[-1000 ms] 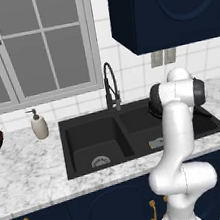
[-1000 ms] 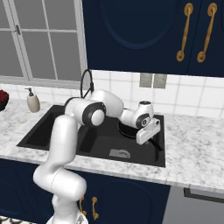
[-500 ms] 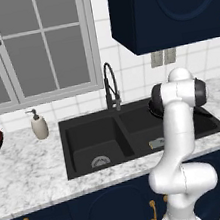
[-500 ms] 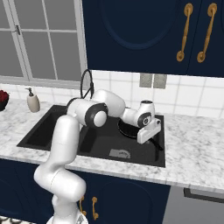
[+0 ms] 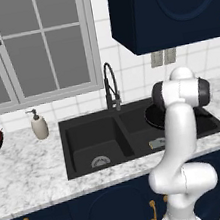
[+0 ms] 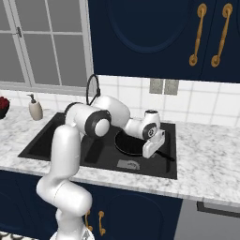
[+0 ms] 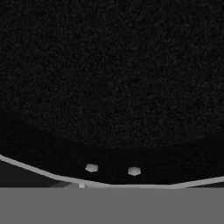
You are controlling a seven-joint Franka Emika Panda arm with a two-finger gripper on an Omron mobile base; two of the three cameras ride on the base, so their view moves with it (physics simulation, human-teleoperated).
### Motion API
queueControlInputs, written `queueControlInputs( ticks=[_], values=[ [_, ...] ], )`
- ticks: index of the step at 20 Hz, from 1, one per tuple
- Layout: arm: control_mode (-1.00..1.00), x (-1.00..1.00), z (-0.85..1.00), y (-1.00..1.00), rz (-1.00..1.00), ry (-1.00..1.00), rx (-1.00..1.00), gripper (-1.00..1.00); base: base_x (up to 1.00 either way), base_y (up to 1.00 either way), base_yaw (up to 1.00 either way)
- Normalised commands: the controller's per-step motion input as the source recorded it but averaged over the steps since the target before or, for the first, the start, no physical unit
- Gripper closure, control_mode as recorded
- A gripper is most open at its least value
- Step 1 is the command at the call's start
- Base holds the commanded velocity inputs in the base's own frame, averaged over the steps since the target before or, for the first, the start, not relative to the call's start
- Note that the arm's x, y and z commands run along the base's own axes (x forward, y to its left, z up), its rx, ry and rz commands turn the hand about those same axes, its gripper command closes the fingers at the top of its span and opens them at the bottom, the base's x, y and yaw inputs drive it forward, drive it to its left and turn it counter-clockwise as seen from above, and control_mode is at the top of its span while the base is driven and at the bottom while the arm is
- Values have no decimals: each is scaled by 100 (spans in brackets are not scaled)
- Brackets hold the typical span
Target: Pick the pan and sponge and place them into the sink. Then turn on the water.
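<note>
Over the right basin of the large black rectangular double-basin sink (image 6: 56, 136), the round shallow black frying pan (image 6: 129, 143) is seen tilted, and the jaws are closed on it near its handle. The small grey-and-yellow sponge (image 5: 158, 143) lies in that basin already. The pan should be lowered flat before release, kept clear of the tall black gooseneck faucet (image 5: 110, 84).

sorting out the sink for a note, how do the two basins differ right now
The left basin lies bare, its round silver drain in plain sight; the right basin holds the black pan and a small sponge. The gripper reaches into the right basin at the pan, not the left. Both are black, rectangular halves of one sink.
</note>
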Motion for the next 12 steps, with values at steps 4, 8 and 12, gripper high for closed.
queueControlInputs(
  ticks=[4,8,12],
  values=[
    [-100,-13,-26,63,23,0,0,100,0,0,0],
    [-100,0,-25,68,10,0,0,100,0,0,0],
    [-100,12,-32,62,0,6,0,100,0,0,0]
  ],
)
